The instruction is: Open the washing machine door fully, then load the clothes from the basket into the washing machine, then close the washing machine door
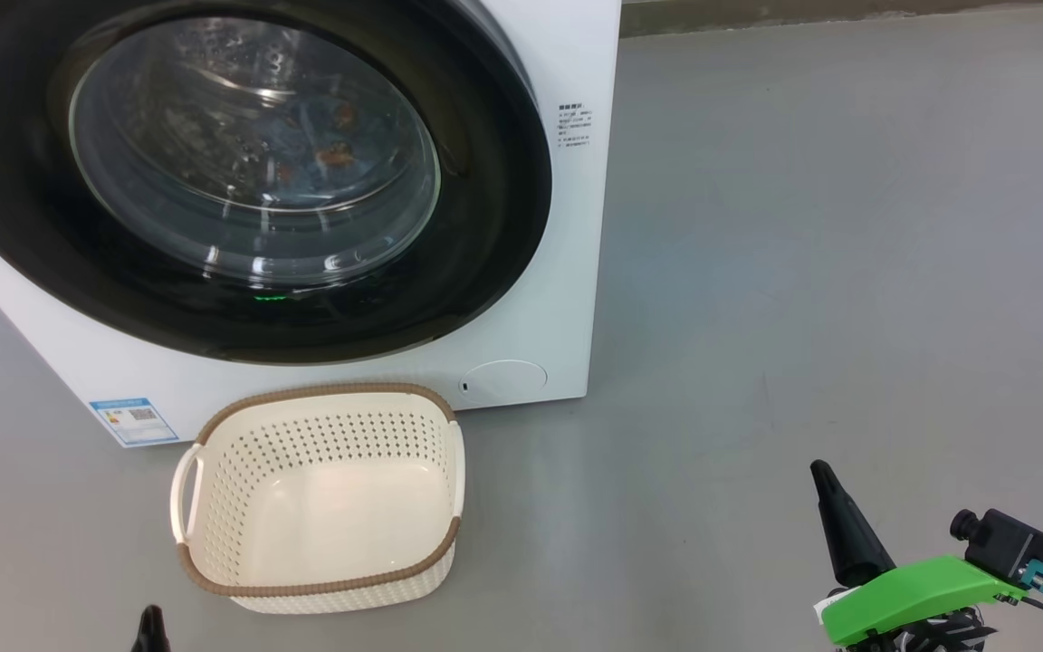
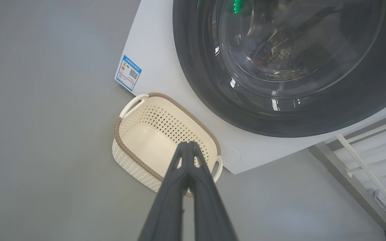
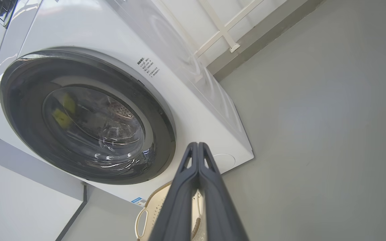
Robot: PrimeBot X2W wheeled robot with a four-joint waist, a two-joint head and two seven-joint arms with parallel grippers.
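Washer point(image 1: 567, 272) takes up the upper left of head view, front toward the robot. Door point(image 1: 494, 226) sits flush in that front, black rim seated all round as far as seen, so it looks shut; latch itself can't be checked. Basket point(image 1: 322, 391) stands on the floor point(image 1: 847, 226) just in front of the washer, below the door, btwn the blue label point(image 1: 134, 420) & round cap point(image 1: 503, 380); nothing in it. Clothes point(image 1: 322, 145) show thru the glass as blue fabric w/ orange-brown print, lying in the drum. My read: load is in and door is closed, so all 3 steps look done; at most a latch check left. Left gripper point(image 2: 188, 144) has its fingers pressed together, empty, near the basket's near-left corner, not touching. Right gripper point(image 3: 197, 144) is the same, clamped on nothing, over bare floor well apart from washer & basket. Room: floor wide open to the right & in front of the washer. Wall base & a white rail point(image 2: 364, 160) stand behind the washer's right side. Basket's far rim is just beside the washer front, tight gap there. Either arm can pull away freely.
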